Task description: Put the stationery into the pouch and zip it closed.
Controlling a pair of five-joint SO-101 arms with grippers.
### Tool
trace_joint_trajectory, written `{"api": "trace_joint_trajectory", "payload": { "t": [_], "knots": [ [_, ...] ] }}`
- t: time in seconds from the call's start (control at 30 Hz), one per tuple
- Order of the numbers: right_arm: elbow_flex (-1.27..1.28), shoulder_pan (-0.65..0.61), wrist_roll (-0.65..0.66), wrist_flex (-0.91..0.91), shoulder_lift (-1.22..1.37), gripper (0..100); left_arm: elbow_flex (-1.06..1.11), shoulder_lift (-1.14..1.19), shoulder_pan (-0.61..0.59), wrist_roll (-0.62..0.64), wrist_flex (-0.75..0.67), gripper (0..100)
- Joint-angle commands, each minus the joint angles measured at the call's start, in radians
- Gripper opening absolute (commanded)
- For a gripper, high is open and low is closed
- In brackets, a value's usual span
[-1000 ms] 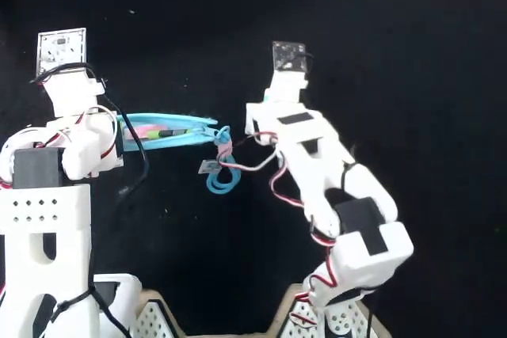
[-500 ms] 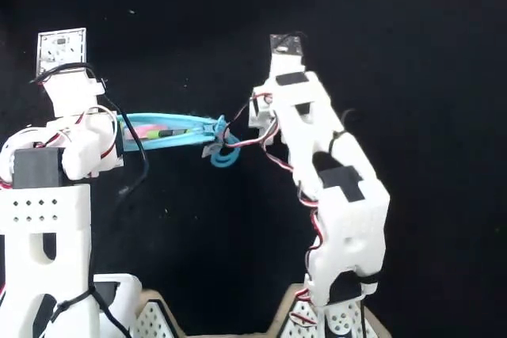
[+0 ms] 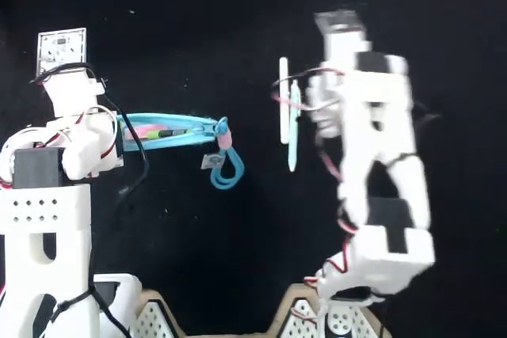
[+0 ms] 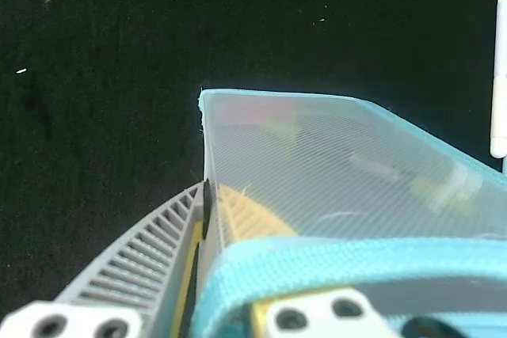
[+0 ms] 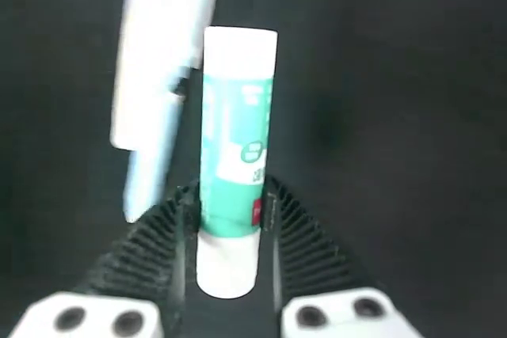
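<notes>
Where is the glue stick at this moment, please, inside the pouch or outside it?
Outside: the right gripper holds the glue stick, apart from the pouch.

Taking twelve o'clock as straight ahead of the right gripper (image 5: 230, 189), a white and teal glue stick (image 5: 236, 132) pointed to twelve o'clock. Its near end sat between the two black ribbed fingers (image 5: 158, 251), which lay against both its sides. A blurred white and pale blue pen (image 5: 158, 77) lay just beside the stick, at about ten o'clock from it and roughly parallel, and the stick was held above the black table (image 5: 396, 116).
</notes>
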Motion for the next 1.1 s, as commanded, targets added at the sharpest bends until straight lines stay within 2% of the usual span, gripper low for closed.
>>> {"api": "trace_joint_trajectory", "payload": {
  "t": [0.0, 0.13, 0.23, 0.33, 0.47, 0.53, 0.77, 1.07],
  "knots": [
    [0.061, 0.160, 0.149, -0.020, -0.030, 1.1, 0.050, 0.008, 0.024, 0.003, -0.008, 3],
    [0.154, 0.209, 0.331, -0.092, 0.048, 1.2, 0.050, 0.008, 0.024, 0.003, -0.018, 3],
    [0.163, 0.201, 0.405, -0.077, 0.113, 1.2, 0.068, 0.008, 0.024, 0.003, -0.035, 3],
    [0.134, 0.192, 0.411, -0.032, 0.168, 4.4, 0.074, 0.008, 0.024, 0.003, -0.041, 3],
    [0.056, 0.186, 0.410, 0.071, 0.231, 20.6, 0.074, 0.008, 0.024, 0.003, -0.041, 3],
    [-0.002, 0.184, 0.411, 0.118, 0.252, 24.2, 0.074, 0.008, 0.024, 0.003, -0.041, 3],
    [-0.246, 0.161, 0.410, 0.273, 0.272, 20.8, 0.070, 0.008, 0.024, 0.003, -0.037, 3],
    [-0.312, 0.041, 0.416, 0.239, 0.392, 20.8, 0.076, 0.008, 0.024, 0.003, -0.037, 3]
  ]
}}
